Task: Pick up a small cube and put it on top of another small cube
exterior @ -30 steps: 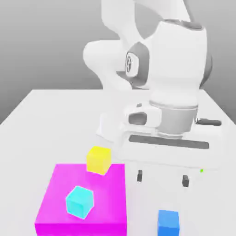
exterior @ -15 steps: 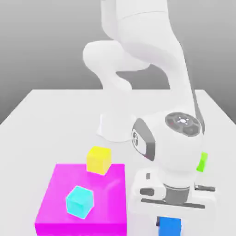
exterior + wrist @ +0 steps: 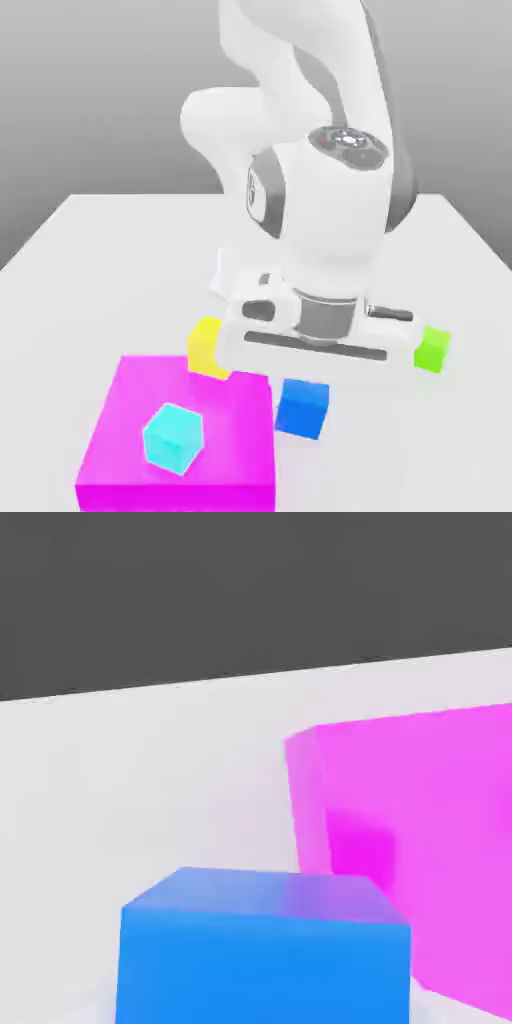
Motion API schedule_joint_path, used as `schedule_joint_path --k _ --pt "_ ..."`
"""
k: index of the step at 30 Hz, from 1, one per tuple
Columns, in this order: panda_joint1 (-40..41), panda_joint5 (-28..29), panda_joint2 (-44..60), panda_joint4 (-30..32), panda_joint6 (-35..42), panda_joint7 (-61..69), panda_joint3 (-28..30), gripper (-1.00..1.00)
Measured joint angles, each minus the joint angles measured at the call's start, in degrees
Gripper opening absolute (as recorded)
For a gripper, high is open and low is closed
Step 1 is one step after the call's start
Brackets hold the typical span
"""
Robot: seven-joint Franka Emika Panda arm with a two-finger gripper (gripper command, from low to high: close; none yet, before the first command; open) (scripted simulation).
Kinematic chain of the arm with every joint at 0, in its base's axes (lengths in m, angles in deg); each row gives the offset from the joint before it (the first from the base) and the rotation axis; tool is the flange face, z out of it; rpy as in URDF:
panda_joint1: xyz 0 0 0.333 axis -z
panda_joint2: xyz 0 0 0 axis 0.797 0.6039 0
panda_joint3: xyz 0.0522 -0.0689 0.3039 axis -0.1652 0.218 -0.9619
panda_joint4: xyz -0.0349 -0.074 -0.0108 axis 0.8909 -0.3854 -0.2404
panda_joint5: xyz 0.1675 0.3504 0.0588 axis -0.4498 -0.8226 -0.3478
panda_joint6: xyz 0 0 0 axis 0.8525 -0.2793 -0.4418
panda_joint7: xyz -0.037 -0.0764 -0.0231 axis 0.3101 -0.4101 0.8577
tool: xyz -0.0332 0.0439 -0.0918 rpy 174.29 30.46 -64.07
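Where the exterior view is read as a clock dial, centred on the blue cube [image 3: 302, 410] with twelve at its top edge, the lots lie as follows.

Markings: one dark round disc [image 3: 348, 146] on the arm [image 3: 335, 210], and one oval emblem [image 3: 256, 192] on its side; the marks on both are too small to read.

Count: small cubes, four; flat magenta block [image 3: 235, 430], one; white table [image 3: 450, 440], one; arm, one, with one gripper [image 3: 302, 402].

Gripper: closed on the blue cube, which sits directly beneath the hand body, beside the block.

Placement: yellow cube [image 3: 206, 348], at ten o'clock, overlapping the block's far edge in the picture. Cyan cube [image 3: 173, 438], between eight and nine o'clock, over the block's top face, turned with a corner forward. Lime-green cube [image 3: 433, 350], at two o'clock, near the hand body's end. Block, towards nine o'clock.

Condition of view: yellow cube, partly covered by the hand body; arm, cut off at twelve o'clock by the picture's edge. In the hand view the blue cube looms large, cut by the frame, as is the block; a deeper magenta patch [image 3: 362, 844] shows beside the cube, its nature unclear.
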State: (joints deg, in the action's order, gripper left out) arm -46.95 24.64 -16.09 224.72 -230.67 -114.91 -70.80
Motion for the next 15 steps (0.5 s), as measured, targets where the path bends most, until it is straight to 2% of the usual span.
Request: schedule_joint_path --k 5,15 --pt "1.70 -2.55 -10.38 5.88 4.01 7.81 2.50 -1.00" --pt "1.38 -9.13 -29.39 17.37 10.71 24.00 11.76 -1.00"
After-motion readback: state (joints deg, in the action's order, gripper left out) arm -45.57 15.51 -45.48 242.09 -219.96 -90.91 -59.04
